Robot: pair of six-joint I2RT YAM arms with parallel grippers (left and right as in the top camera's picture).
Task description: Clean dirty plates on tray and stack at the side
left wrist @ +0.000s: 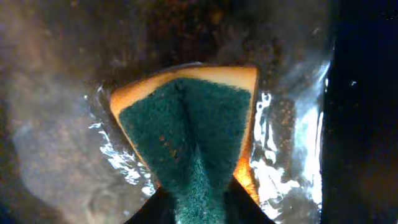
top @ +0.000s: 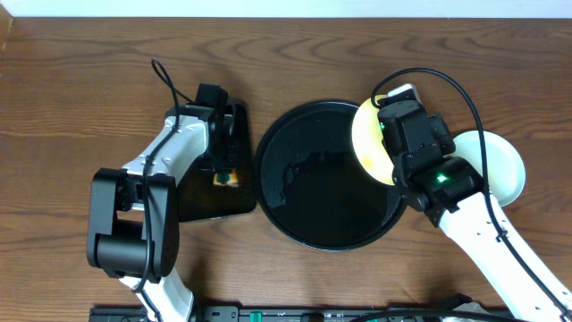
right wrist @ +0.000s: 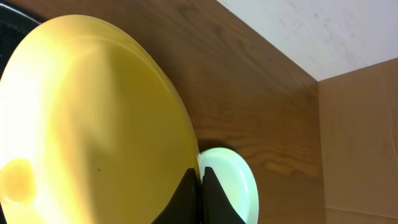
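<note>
R gripper [right wrist: 200, 186]: clamps yellow plate [top: 368, 143] rim, tray [top: 322, 201] 2 o'clock, prob. for stacking. L gripper [left wrist: 198, 208]: pinches sponge [left wrist: 193, 130], 9 o'clock.

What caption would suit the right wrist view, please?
Right end effector pinching the rim of the yellow plate, mint plate beyond.

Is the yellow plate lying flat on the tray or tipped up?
Tipped up. The right gripper pinches the yellow plate by its rim, holding it at a slant over the tray rim.
</note>
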